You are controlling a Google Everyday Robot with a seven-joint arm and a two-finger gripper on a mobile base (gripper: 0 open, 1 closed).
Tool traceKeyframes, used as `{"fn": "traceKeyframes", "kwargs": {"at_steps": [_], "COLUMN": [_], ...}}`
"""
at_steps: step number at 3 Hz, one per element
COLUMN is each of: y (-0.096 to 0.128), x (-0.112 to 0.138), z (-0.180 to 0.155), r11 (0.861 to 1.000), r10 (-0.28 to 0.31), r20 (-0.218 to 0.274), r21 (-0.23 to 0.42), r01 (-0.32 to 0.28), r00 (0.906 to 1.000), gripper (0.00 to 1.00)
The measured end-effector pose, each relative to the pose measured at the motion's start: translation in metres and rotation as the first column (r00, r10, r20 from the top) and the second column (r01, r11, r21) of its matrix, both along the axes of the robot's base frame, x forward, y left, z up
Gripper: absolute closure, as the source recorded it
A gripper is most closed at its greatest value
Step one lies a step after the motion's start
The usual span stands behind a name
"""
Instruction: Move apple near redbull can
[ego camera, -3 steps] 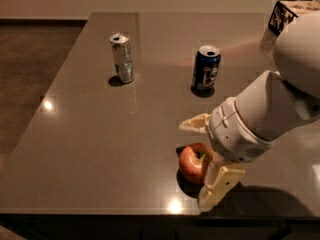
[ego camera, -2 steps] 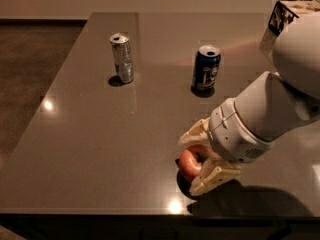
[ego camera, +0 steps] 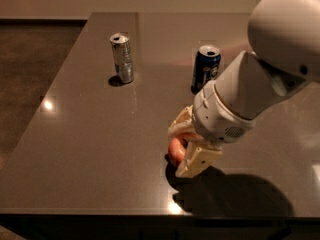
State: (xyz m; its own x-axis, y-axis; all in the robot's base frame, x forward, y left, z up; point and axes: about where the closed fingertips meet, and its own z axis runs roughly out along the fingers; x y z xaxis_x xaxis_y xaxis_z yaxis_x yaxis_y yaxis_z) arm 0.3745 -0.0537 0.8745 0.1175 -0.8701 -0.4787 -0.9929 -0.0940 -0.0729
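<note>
The red-orange apple [ego camera: 176, 149] is near the table's front edge, mostly covered by my gripper [ego camera: 184, 144], whose cream fingers [ego camera: 196, 161] are shut around it. The redbull can [ego camera: 122, 58], slim and silver, stands upright at the far left of the table, well away from the apple. My white arm [ego camera: 250, 89] reaches in from the upper right.
A shorter dark blue can [ego camera: 206, 68] stands upright behind the gripper, between it and the table's far side. The grey-brown table [ego camera: 95, 149] ends close in front of the gripper and on the left, with dark floor [ego camera: 30, 64] beyond.
The fingers have closed from spread around the apple to shut on it, and the gripper with the apple has shifted slightly left.
</note>
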Motion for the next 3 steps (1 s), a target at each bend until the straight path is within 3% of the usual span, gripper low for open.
{"fn": "traceKeyframes", "kwargs": {"at_steps": [1, 2, 3], "y": [0.025, 0.045, 0.049], "x": [0.030, 0.072, 0.121], "z": [0.015, 0.022, 0.024], "r11": [0.997, 0.981, 0.940], "r10": [-0.071, -0.195, -0.340], "r20": [0.011, 0.010, 0.003], "r21": [-0.008, 0.009, 0.031], "r01": [0.071, 0.195, 0.339], "r00": [0.9974, 0.9807, 0.9405], "gripper": [1.00, 1.00, 1.00]}}
